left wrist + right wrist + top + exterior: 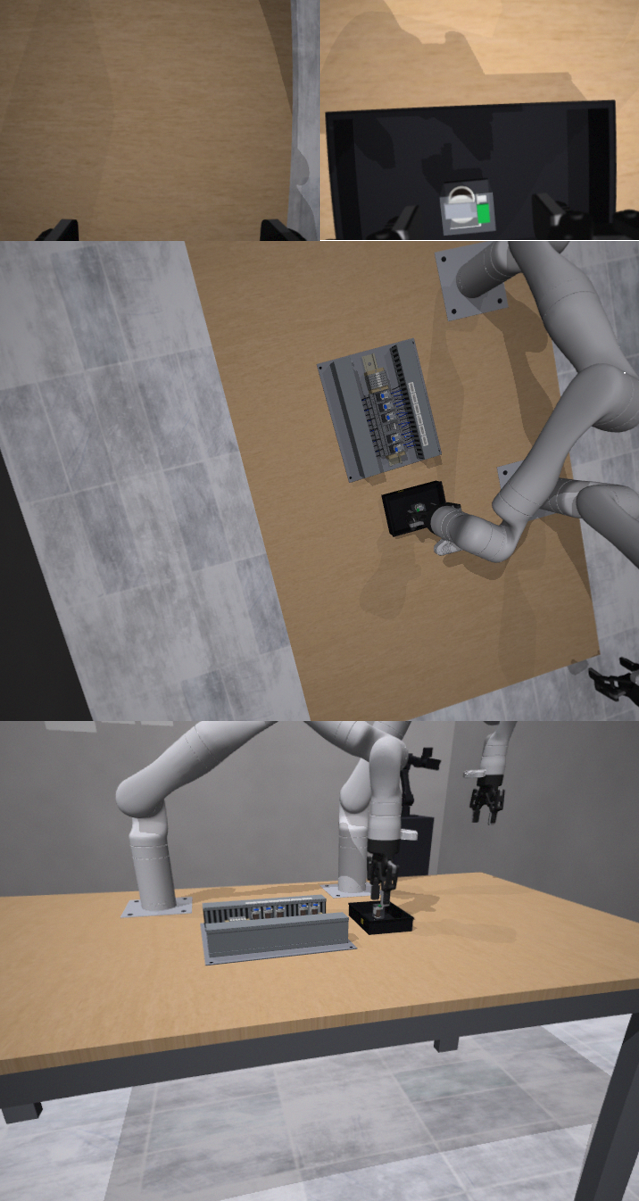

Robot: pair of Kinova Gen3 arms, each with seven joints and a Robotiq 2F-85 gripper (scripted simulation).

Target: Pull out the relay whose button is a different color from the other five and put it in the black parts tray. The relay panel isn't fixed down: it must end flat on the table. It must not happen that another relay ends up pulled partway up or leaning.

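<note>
The relay with the green button (419,508) (378,912) (460,211) stands upright inside the black parts tray (385,513) (390,926) (410,111). My right gripper (424,514) (380,899) (478,218) is open, its fingertips just above the relay, one on each side and apart from it. The relay panel (326,383) (278,953) lies flat on the table. Five relays with blue buttons (385,407) (268,912) stand in its row; none looks raised or leaning. One socket (391,427) is empty. My left gripper (609,667) (484,820) (170,230) is open and empty, high beyond the table's edge.
The grey duct cover (346,418) (276,936) runs along one side of the panel, with a slotted duct on the other. The tray sits close to one end of the panel. The right arm (547,447) reaches over the table from its base plate (443,287).
</note>
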